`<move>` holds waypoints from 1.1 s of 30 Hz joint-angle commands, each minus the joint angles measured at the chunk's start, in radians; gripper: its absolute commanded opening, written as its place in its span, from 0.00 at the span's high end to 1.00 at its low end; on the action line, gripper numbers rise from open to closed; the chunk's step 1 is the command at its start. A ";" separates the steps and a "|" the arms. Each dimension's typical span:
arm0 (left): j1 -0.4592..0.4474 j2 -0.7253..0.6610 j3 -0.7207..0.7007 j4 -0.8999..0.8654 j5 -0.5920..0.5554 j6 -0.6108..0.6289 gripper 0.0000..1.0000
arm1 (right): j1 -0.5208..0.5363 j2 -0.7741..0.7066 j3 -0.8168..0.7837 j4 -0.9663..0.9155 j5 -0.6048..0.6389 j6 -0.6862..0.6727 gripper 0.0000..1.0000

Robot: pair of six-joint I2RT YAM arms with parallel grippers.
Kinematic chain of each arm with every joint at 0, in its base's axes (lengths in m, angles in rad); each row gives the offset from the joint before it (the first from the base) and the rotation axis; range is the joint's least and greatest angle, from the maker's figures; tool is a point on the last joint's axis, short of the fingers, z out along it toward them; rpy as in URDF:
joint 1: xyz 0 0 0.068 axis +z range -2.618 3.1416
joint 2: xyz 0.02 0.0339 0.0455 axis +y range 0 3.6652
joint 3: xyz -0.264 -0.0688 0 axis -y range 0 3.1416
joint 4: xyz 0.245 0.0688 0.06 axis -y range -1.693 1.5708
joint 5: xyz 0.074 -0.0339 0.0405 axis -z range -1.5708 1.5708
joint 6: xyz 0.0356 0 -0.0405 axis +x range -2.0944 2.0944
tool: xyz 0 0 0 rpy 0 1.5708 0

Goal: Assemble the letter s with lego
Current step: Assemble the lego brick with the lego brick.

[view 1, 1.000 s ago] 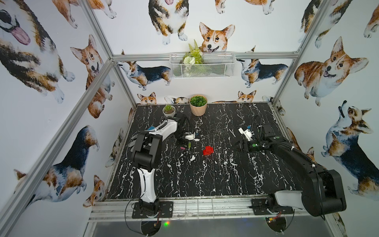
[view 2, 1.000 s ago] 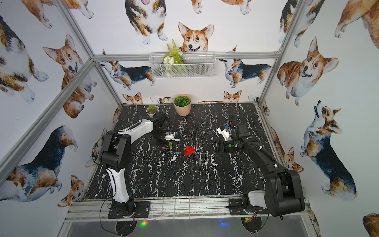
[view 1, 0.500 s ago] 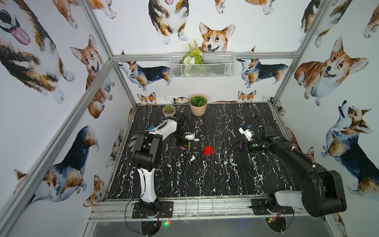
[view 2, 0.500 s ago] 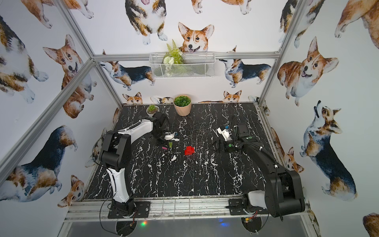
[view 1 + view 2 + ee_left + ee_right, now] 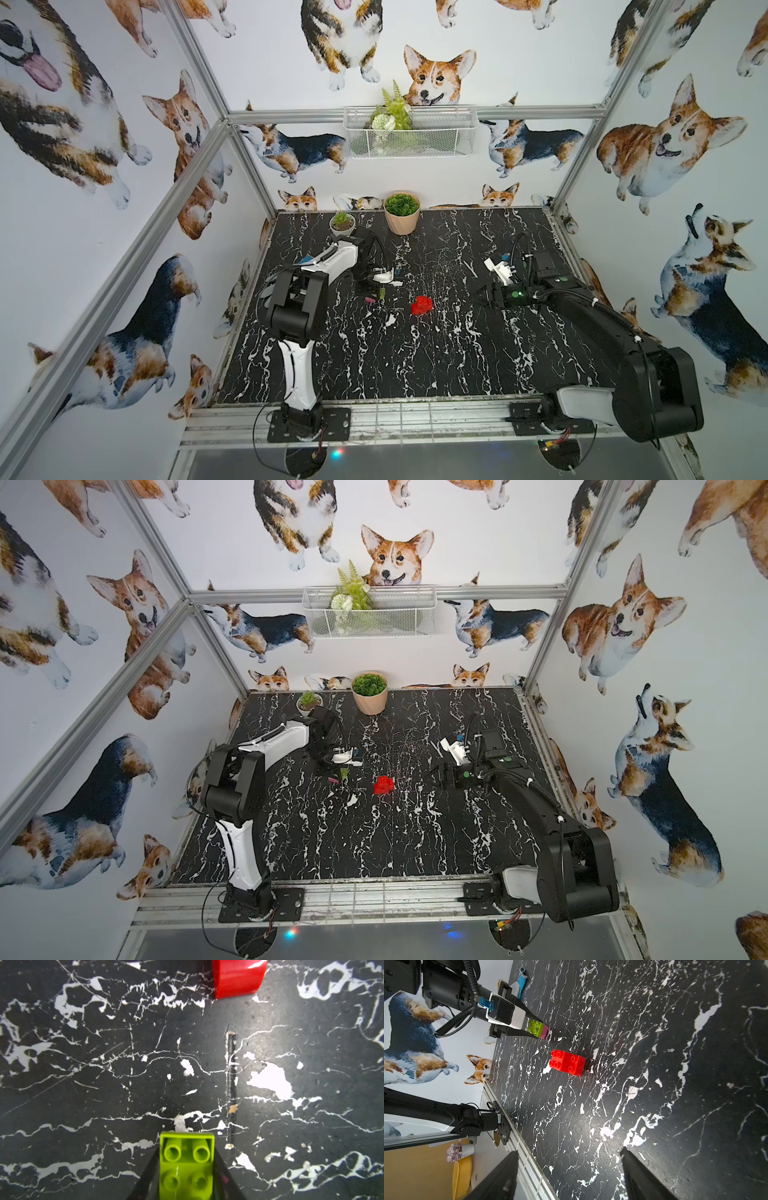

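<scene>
Your left gripper (image 5: 540, 1030) pinches the lime green brick (image 5: 187, 1165), with the pink brick (image 5: 544, 1032) joined at its outer end. In both top views, the joined red bricks (image 5: 422, 305) sit at its 3 o'clock, apart. Beyond them at 3 o'clock, your right gripper (image 5: 569, 1150) hangs with jaws spread.

No legible txt, labels, brands or nos. in any view. Green brick (image 5: 186, 1159), studs close up in left wrist view: no marking readable. Red bricks (image 5: 568, 1062): studs too small to tell. Corgi wallpaper (image 5: 436, 75): pics only.
</scene>
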 commanded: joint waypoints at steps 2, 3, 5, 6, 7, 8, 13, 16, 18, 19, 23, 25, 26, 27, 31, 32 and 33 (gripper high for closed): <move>0.000 0.009 -0.003 -0.014 -0.009 0.143 0.85 | 0.003 0.000 0.000 -0.016 -0.004 -0.022 0.20; 0.001 0.012 -0.004 -0.015 -0.012 0.148 0.85 | 0.002 0.000 0.000 -0.016 -0.004 -0.022 0.20; 0.000 0.016 -0.001 -0.021 -0.018 0.158 0.86 | 0.002 0.001 0.001 -0.017 -0.004 -0.025 0.21; -0.001 0.016 0.000 -0.024 -0.023 0.166 0.86 | 0.002 0.001 0.002 -0.019 -0.005 -0.026 0.20; -0.003 0.015 -0.001 -0.025 -0.025 0.172 0.86 | 0.002 0.000 0.002 -0.020 -0.006 -0.026 0.20; -0.003 0.016 0.000 -0.026 -0.022 0.174 0.86 | 0.002 0.000 0.002 -0.020 -0.004 -0.027 0.20; -0.003 0.022 -0.010 -0.022 -0.015 0.172 0.87 | 0.002 0.004 0.003 -0.026 -0.004 -0.033 0.20; -0.003 0.013 -0.020 -0.017 -0.025 0.179 0.87 | 0.002 -0.002 0.003 -0.029 -0.001 -0.035 0.20; 0.005 0.016 -0.022 -0.010 -0.001 0.163 0.87 | 0.002 -0.003 0.002 -0.031 0.000 -0.038 0.20; 0.006 0.020 -0.022 -0.011 0.003 0.156 0.87 | 0.002 -0.002 0.003 -0.032 0.000 -0.040 0.20; 0.007 0.022 -0.048 0.008 0.017 0.144 0.88 | 0.002 -0.002 0.009 -0.042 0.002 -0.046 0.20; 0.012 0.021 -0.056 0.019 0.024 0.131 0.88 | 0.002 -0.002 0.009 -0.045 0.005 -0.049 0.21; 0.014 0.018 -0.056 0.023 0.028 0.126 0.88 | 0.002 -0.002 0.009 -0.045 0.004 -0.051 0.20; 0.017 0.016 -0.058 0.027 0.031 0.125 0.88 | 0.002 0.000 0.009 -0.045 0.003 -0.049 0.21; 0.020 0.010 -0.051 0.029 0.039 0.118 0.85 | 0.002 0.003 0.009 -0.040 0.002 -0.049 0.20; 0.020 0.007 -0.047 0.031 0.047 0.114 0.84 | 0.002 0.004 0.010 -0.040 0.001 -0.049 0.20; 0.020 0.006 -0.043 0.030 0.053 0.112 0.82 | 0.002 0.004 0.012 -0.041 0.000 -0.049 0.20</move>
